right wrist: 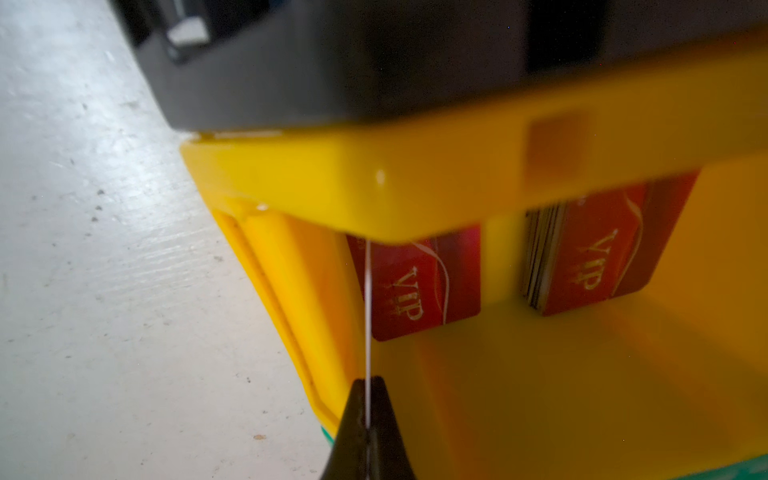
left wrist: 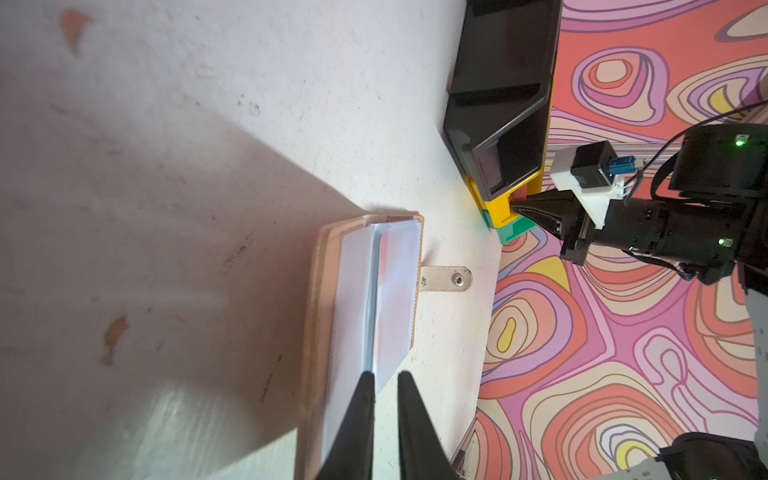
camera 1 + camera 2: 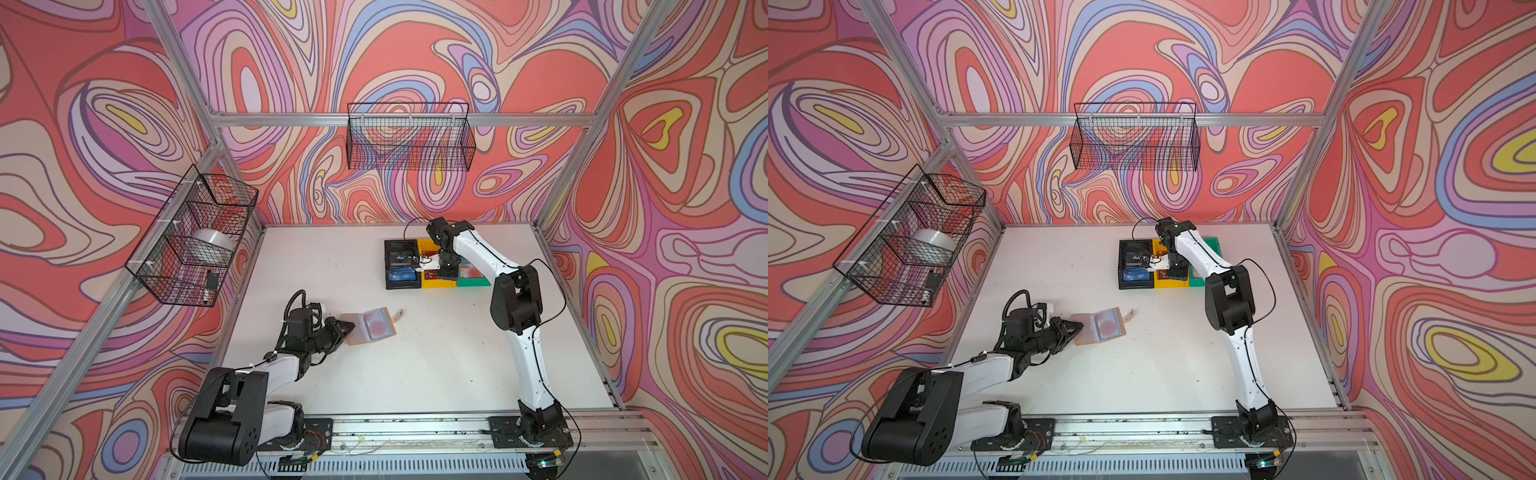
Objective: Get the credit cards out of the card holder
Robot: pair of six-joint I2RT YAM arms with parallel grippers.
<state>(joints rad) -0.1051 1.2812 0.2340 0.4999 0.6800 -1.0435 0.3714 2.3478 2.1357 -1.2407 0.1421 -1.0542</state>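
Left gripper (image 2: 384, 384) pinching card holder (image 2: 365, 299) sleeve.

Black bin (image 3: 402, 266), yellow bin (image 3: 432, 282), green bin (image 3: 473, 281) side by side on white table (image 3: 415, 365), two wire baskets (image 3: 409, 137) on walls

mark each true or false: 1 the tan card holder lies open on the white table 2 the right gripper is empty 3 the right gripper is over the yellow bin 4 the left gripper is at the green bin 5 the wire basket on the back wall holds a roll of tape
1. True. The tan leather-look card holder lies open on the white table, its clear sleeves showing.
2. False. The right gripper is shut on a thin card, seen edge-on in the right wrist view.
3. True. It hangs above the yellow plastic bin, which holds red VIP cards.
4. False. The left gripper is at the card holder's edge, pinching a clear sleeve.
5. False. The back-wall wire basket looks empty.
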